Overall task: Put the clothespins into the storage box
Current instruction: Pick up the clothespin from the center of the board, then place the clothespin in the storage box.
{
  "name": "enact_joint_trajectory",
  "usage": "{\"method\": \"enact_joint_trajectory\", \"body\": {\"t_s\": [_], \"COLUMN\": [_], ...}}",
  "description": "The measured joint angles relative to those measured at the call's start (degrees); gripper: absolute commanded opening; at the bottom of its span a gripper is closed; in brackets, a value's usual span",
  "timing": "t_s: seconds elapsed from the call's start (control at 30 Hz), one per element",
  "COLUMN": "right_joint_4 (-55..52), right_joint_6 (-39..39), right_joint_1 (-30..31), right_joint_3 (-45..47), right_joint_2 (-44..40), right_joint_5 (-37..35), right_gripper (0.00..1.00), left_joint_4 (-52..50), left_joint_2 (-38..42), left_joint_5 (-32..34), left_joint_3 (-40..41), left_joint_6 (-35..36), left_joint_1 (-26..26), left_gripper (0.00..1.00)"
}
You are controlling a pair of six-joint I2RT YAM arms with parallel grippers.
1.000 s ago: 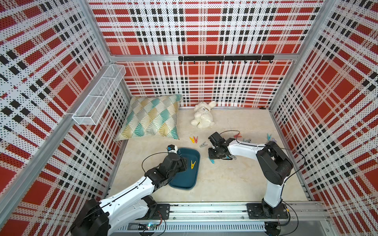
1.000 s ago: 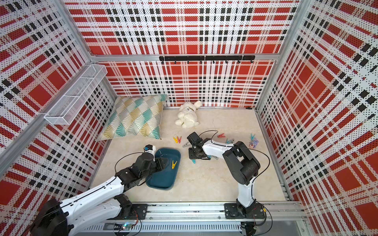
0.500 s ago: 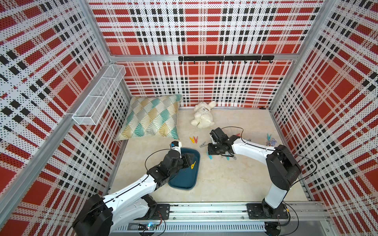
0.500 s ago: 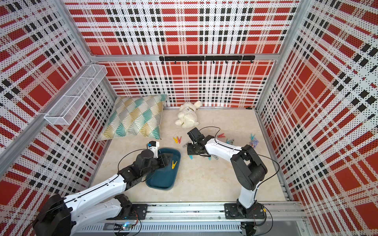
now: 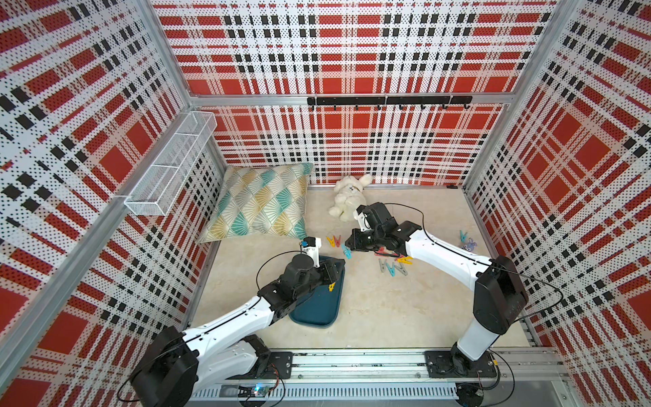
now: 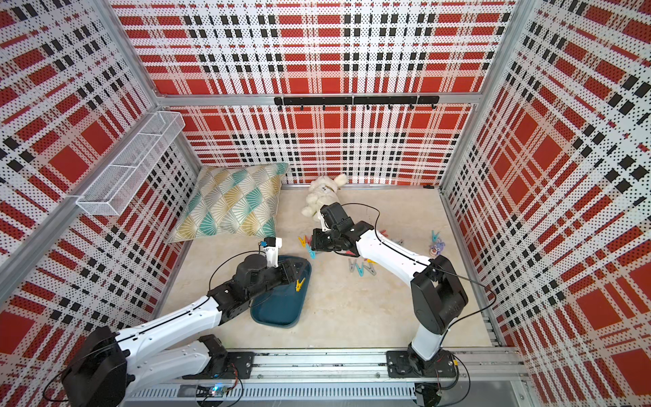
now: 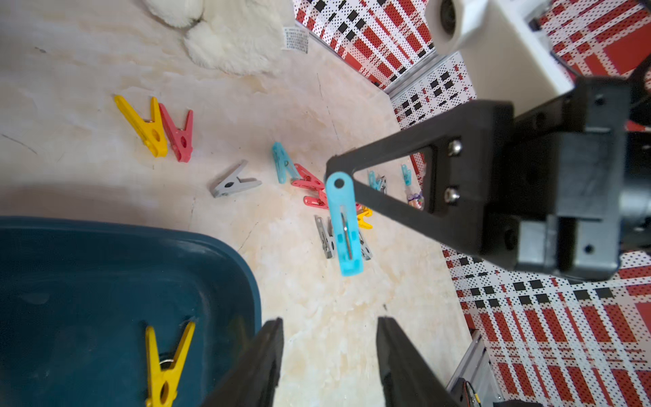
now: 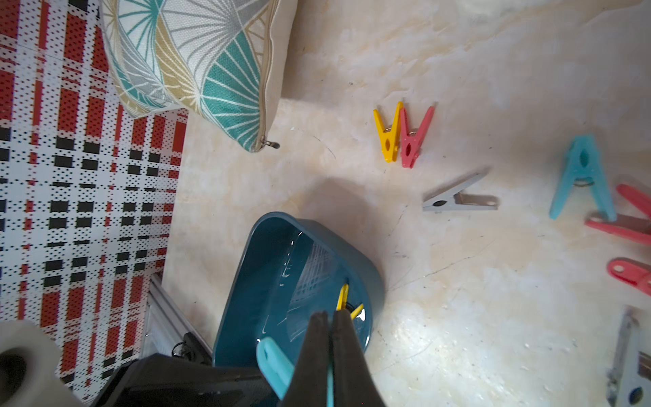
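Now the blue clothespin (image 7: 343, 225) is off the table (image 5: 387, 310), gripped near one end by the right gripper (image 7: 334, 173), jaws clamped on it, the rest sticking out free.

Vs 1 s ago: that gripper sat low among the loose clothespins (image 5: 391, 262). Since then it has lifted and shifted twd the box (image 5: 317, 304), pin w/ it. The pin hangs just beside the box's far corner, and in the left wrist view it is not yet over the box floor.

Meaning: pick done, carry under way. Drop is next, and it prob. needs more travel past the rim before release.

Box holds one yellow clothespin (image 7: 165, 363), flat on the floor by the right side. On the table: a yellow + red pair (image 7: 165, 132) touching, a grey one (image 7: 234, 183) alone, then the mixed heap beyond. So early in the job, most pins left.

Left gripper (image 7: 329, 322): jaws apart, nothing btw them, at the box's far corner. It has edged fwd along the box since 1 s ago.

Poses:
- Right arm stretched long and low across the table, wrist turned twd the box.
- Left arm reaching fwd over the box, arm and gripper covering its far left part.

Both grippers are near each other at that corner, so crowding is poss. at the drop.
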State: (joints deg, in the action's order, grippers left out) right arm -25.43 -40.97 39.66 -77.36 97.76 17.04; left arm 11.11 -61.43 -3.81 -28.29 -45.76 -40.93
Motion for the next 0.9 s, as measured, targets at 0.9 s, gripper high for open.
{"method": "enact_joint_trajectory", "body": {"t_s": [0.9], "right_joint_4": [4.4], "right_joint_6": [-4.9], "right_joint_1": [2.5], "right_joint_3": [2.3], "right_joint_2": [-1.1], "right_joint_5": [3.6], "right_gripper": [0.21], "left_joint_4": [0.3], "left_joint_2": [-4.8], "left_joint_5": [2.5], "left_joint_3": [-3.1], "left_joint_6": [-0.2], "left_joint_1": [-0.3], "left_gripper": [0.12]}}
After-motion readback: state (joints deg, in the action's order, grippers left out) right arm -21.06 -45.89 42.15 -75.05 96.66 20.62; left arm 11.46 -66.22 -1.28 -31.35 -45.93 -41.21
